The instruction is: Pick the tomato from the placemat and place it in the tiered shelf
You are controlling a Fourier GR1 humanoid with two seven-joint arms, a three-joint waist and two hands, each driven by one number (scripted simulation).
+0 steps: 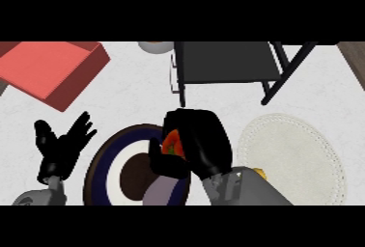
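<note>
1. Head view looks steeply down on a white counter (128, 96), with both forearms coming in from the lower edge.
2. Right hand (200, 144) has its fingers and thumb curled round the tomato (172, 143); only a patch of red-orange with a little green shows between them.
3. The held tomato sits over the right edge of a round plate (107, 164) with a dark rim, a white ring and a brown centre, left of the placemat.
4. The round, pale placemat (296, 154) lies to the right of the hand, on the counter.
5. The tiered shelf (228, 62), dark grey with black legs, stands at the upper middle, beyond the hand and apart from it.
6. Left hand (63, 144) rests released near the left edge, fingers straight and spread upward, holding nothing.
7. A red box (53, 70) lies tilted at the upper left, and a grey, rounded object (155, 47) is partly visible just left of the shelf's top.
</note>
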